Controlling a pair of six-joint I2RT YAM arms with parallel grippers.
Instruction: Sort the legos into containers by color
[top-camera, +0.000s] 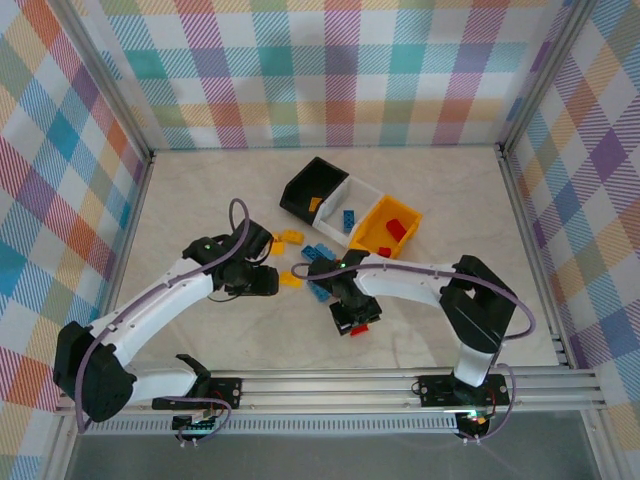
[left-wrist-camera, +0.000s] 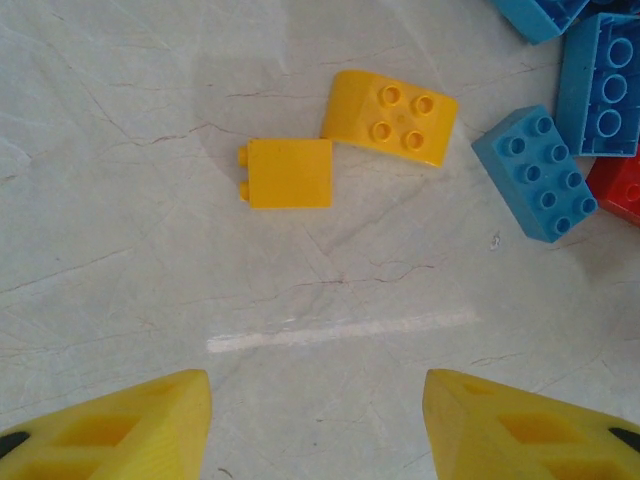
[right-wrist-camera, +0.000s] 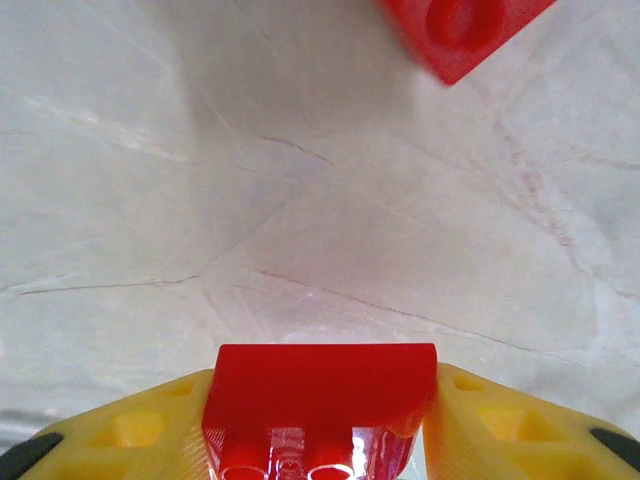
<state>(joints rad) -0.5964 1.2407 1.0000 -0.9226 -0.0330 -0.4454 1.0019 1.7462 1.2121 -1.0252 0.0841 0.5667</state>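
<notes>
Pastel plaid walls (top-camera: 300, 70) enclose a pale marbled tabletop (top-camera: 200, 190) edged by aluminium rails (top-camera: 350, 385).

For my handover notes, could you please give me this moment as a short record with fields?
Left end effector: open, nothing held
Ahead of it: square yellow lego, curved yellow lego, blue lego
Right end effector: closed on red lego
Black bin: orange lego inside
White bin: blue brick inside
Yellow bin: red bricks inside
</notes>
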